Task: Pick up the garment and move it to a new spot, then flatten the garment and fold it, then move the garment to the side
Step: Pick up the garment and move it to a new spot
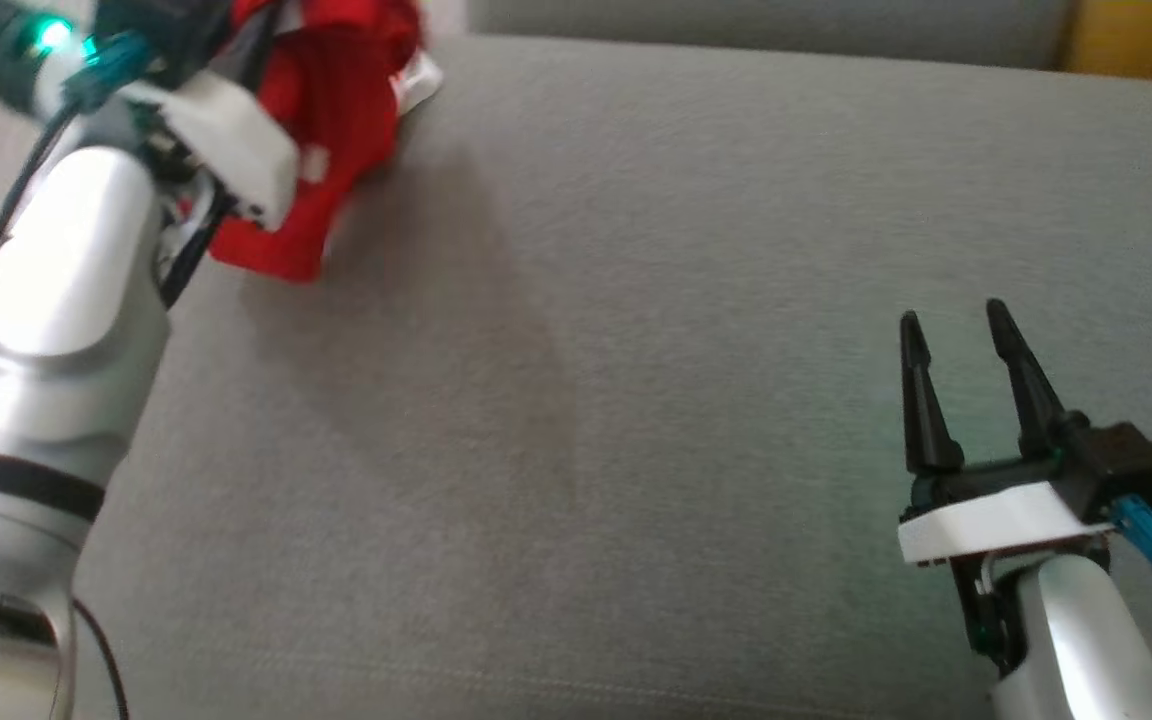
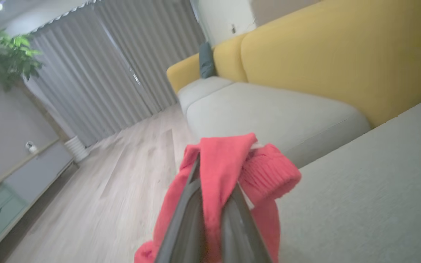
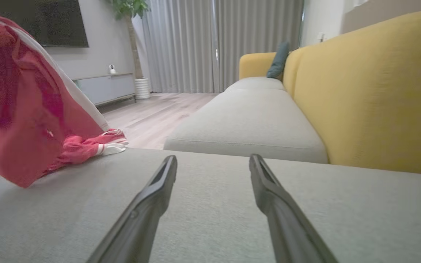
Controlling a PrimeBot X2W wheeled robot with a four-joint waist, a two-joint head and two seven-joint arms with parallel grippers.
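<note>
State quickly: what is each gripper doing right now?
Left gripper: closed on the red garment.
Right gripper: open, holding nothing, over the grey cushion.

Your right gripper [image 1: 954, 315] has two black tapered fingers [image 1: 1024, 385] on a white plate [image 1: 986, 520]; your forearms [image 1: 46, 300] are silver, with blue cable plugs [image 1: 1148, 535] and a green light [image 1: 54, 36].

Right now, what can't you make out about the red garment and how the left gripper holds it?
Left wrist view: the garment bunches over the left gripper, hiding the pinch point; its lower part runs off the bottom edge.
Head view: the garment is blurred and cut by the top edge; the gripper's fingers run out past that edge.
Right wrist view: the left edge cuts the garment's upper part.
</note>
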